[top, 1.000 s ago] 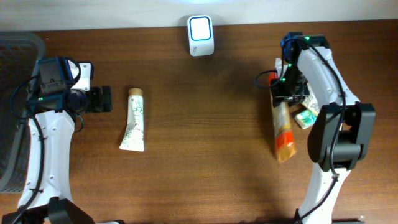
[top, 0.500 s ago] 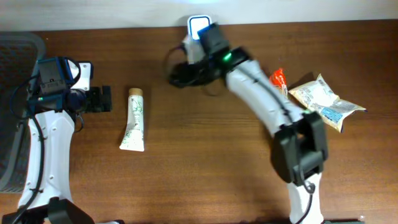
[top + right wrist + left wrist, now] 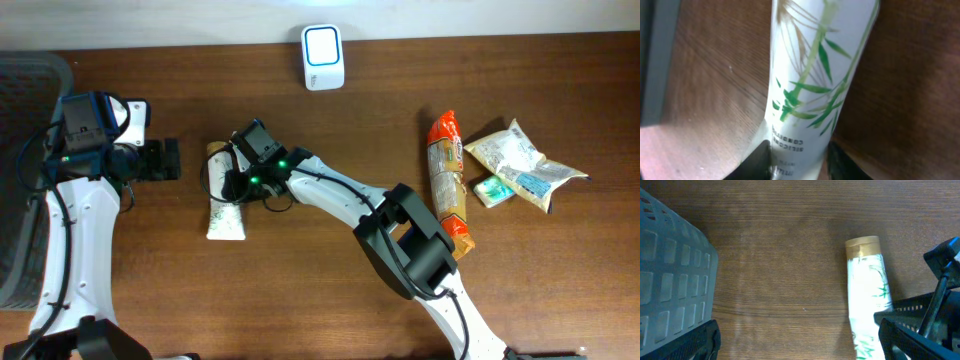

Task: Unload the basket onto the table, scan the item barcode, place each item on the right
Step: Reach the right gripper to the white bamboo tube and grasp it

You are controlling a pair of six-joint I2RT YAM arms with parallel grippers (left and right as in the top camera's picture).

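White bamboo-printed soft plastic tube (image 3: 815, 75) | likely light, squashy, slick | right pincer (image 3: 799, 167) clamped across body; stiffer hold near tan cap (image 3: 863, 247) | left pincer (image 3: 800, 342) spread

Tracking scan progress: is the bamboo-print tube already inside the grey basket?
No, the tube lies on the bare wooden table, apart from the basket at the left edge.

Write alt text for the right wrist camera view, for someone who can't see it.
Close up, a white tube printed with green bamboo leaves lies on a brown wooden table. Two dark fingers flank its near end at the bottom edge; whether they are squeezing it is unclear.
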